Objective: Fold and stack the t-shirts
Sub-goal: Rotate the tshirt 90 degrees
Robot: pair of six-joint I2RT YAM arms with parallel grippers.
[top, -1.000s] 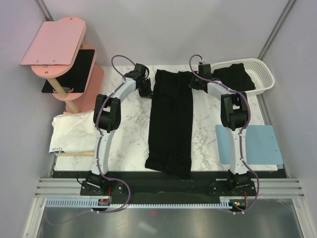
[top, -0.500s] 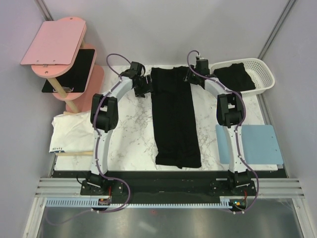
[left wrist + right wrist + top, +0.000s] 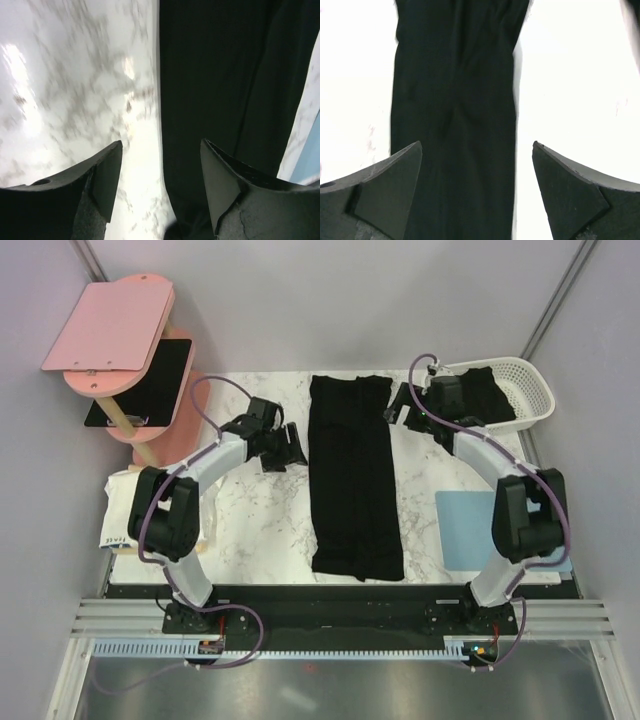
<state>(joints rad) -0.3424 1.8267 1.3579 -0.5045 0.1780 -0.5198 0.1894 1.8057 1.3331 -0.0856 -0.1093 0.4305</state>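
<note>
From above, the shirt (image 3: 355, 480) lies as a long narrow strip down the middle of the table (image 3: 260, 530). Its sides look folded in, which I judge sets it up for the fold across its length. The left gripper (image 3: 288, 447) sits just off the strip's left edge. The right gripper (image 3: 398, 410) sits just off the right edge, near the far end. They flank the cloth, and neither seems to touch it. A second shirt (image 3: 480, 395) waits in the basket (image 3: 535, 390), partly hidden by the right arm.

Left wrist now: jaws spread, nothing between them, and the shirt's edge runs down through the gap. The picture is blurred and the marble smeared.

Right wrist: jaws wide apart and empty, with the strip centred below. The table is washed out white, and the strip runs off the bottom of the view.
</note>
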